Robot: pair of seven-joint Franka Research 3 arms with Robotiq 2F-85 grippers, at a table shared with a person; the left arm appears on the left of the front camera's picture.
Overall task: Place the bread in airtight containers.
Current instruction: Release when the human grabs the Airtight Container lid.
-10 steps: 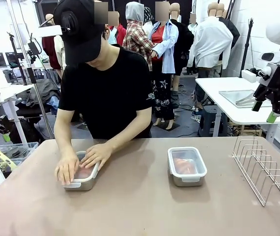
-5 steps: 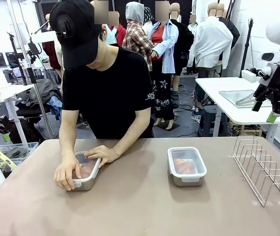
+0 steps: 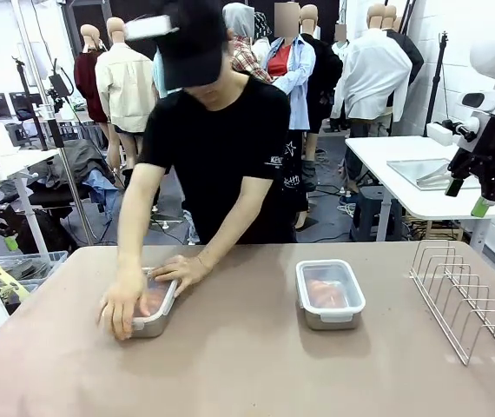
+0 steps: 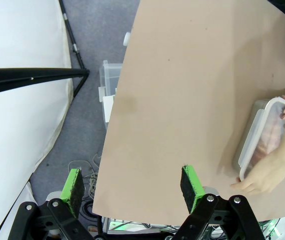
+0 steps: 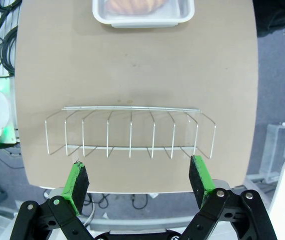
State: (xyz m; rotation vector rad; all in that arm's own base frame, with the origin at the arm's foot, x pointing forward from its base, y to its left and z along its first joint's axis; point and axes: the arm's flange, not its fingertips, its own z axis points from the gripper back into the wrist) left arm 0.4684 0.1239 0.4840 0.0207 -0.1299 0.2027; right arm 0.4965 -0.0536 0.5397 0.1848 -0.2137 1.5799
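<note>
A: What are the materials and shapes on the matte tan tabletop (image 3: 247, 365)?

B: Two small rectangular stainless-steel pans with rounded corners, each under a clear plastic snap-on lid. The left pan (image 3: 154, 306) holds a golden-brown roll (image 3: 155, 298), seen dimly through the lid. The right pan (image 3: 330, 294) holds a second roll (image 3: 326, 293) and stands alone near the table's middle. A thin silver wire rack (image 3: 465, 300) with upright loops lies toward the table's right edge.

A: Who is in contact with the left pan?

B: The person's two hands. One hand (image 3: 124, 300) lies flat over the pan's near end; the other hand (image 3: 181, 271) presses its far corner.

A: State of the grippers?

B: The left gripper (image 4: 132, 187) has its green-padded jaws spread wide, clamped on nothing, above the table's edge. The right gripper (image 5: 138, 182) is likewise spread and empty, above the wire rack.

A: Open room?

B: Bare tabletop lies between the two pans, in front of them, and between the right pan and the rack.

A: What do the views add?

B: The left wrist view shows floor, cables and a clear bin (image 4: 108, 80) beyond the table edge. The right wrist view shows the rack's nine loops from above.
</note>
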